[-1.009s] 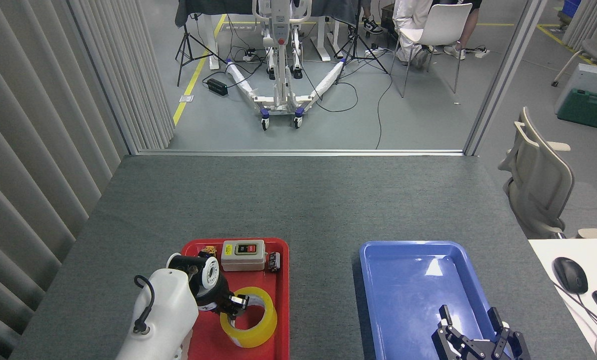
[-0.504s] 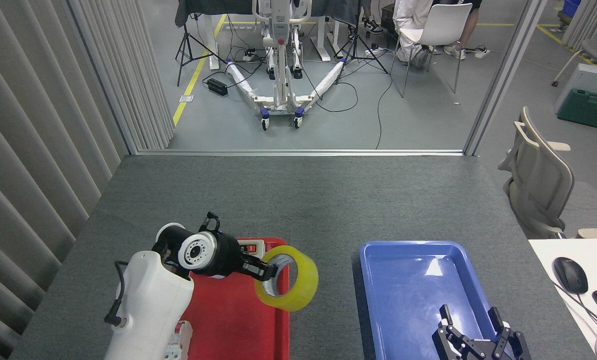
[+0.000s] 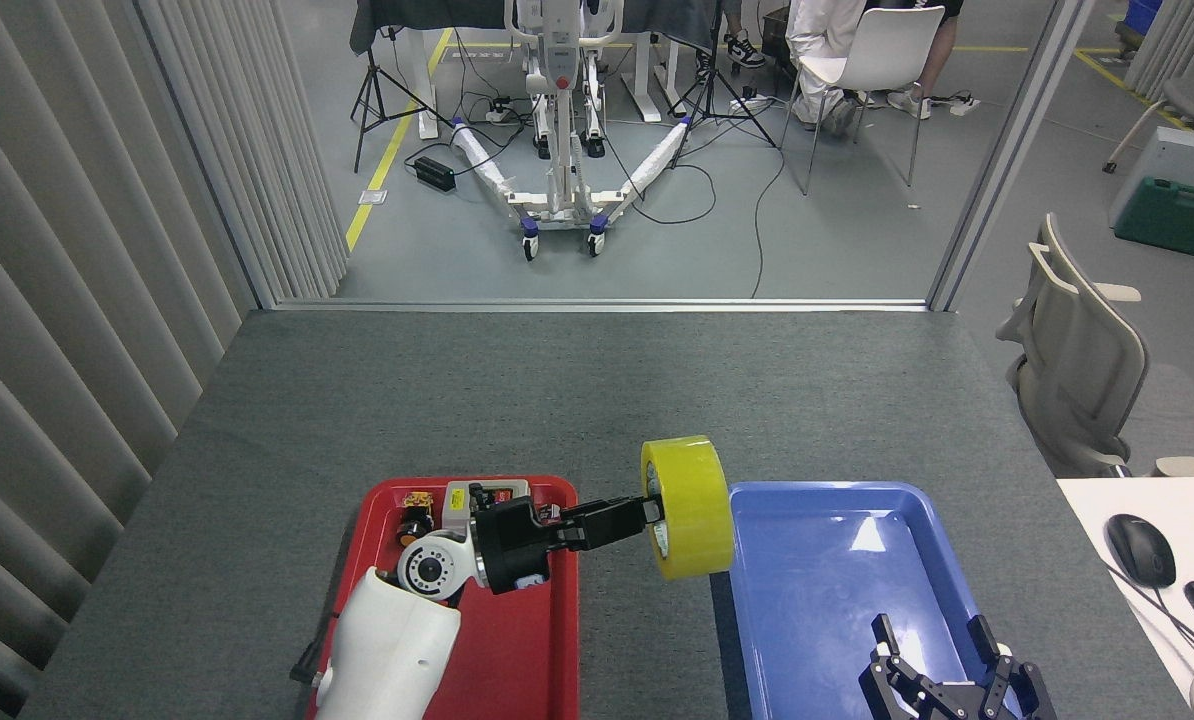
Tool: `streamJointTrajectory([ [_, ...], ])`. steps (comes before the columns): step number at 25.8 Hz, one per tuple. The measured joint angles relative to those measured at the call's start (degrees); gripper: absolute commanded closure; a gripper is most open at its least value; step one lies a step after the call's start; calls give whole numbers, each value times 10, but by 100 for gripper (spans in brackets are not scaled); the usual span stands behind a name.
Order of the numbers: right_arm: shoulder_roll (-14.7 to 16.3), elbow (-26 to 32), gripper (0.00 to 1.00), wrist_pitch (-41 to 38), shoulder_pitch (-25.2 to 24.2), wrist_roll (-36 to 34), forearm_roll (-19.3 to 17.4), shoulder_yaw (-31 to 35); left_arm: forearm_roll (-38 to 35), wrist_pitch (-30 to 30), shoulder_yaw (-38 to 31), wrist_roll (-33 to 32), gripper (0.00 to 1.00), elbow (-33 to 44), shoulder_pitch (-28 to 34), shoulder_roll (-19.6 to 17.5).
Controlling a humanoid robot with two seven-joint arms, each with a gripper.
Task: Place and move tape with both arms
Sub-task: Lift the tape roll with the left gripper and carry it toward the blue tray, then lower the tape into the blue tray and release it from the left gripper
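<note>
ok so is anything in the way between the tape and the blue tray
Nothing visible. The tape, held by the left end effector, hangs at the blue tray's left rim. The tray's floor looks bare; only the right end effector hovers over its near end.

Head view, downward over table (image 3: 597,400)

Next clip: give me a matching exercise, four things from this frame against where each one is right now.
Things:
1. wide roll of yellow packing tape
2. grey switch box with a red button
3. right black pincer
4. black computer mouse

Places:
A. on the white desk at right
B. over the blue plastic tray, open
C. held in the left black pincer
D. in the red plastic tray

Pairs: 1-C, 2-D, 3-B, 4-A
</note>
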State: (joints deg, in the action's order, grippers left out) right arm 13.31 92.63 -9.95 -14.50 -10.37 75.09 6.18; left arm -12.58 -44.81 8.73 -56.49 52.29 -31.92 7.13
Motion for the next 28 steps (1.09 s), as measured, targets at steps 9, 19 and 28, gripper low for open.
streamJointTrajectory([
  [9,6,4,0,-78,-8,-97,1,15,9,-2,82,13,100,5,6,7],
  [19,48,8,0,-326,-14,-175,45,55,5,-2,104,12,100,4,24,7],
  [28,98,22,0,-350,-5,-186,91,36,-4,-2,105,12,100,2,30,7],
])
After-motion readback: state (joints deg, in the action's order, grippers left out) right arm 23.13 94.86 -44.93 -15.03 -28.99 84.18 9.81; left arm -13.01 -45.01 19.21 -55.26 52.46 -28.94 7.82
